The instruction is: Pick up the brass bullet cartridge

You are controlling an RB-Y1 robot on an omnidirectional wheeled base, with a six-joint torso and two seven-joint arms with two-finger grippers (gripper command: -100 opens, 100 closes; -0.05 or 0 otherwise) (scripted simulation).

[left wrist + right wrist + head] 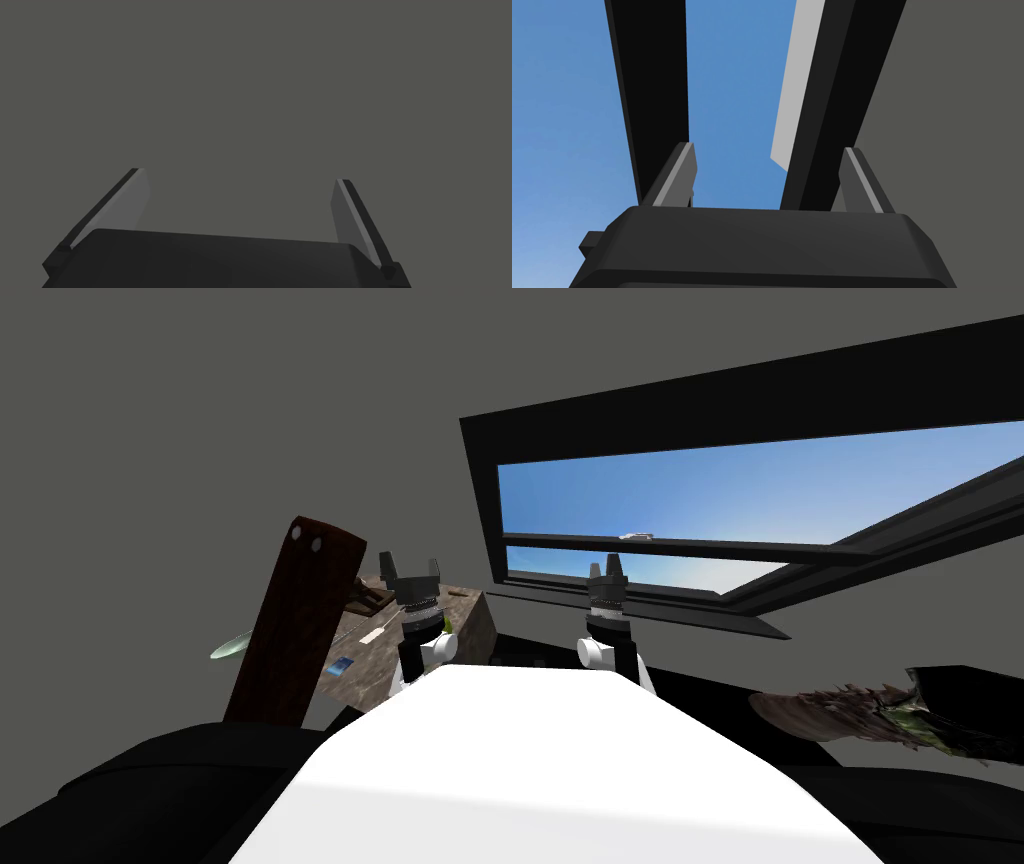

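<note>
A mottled brown table top (450,633) lies left of centre in the head view. Near its far edge lies a small tan sliver (458,591), too small to identify as the cartridge. My left gripper (410,560) is raised above this table, pointing upward, open with nothing between its fingers (241,175); behind them is a flat grey surface. My right gripper (610,558) is raised in front of the window, right of the table, open and empty (768,146).
On the table lie a small blue card (340,666), a pale stick (373,635) and a dark object (370,600). A dark brown plank (295,623) leans at its left. A black-framed window (740,493) spans the right; a spiky plant (850,713) lies lower right.
</note>
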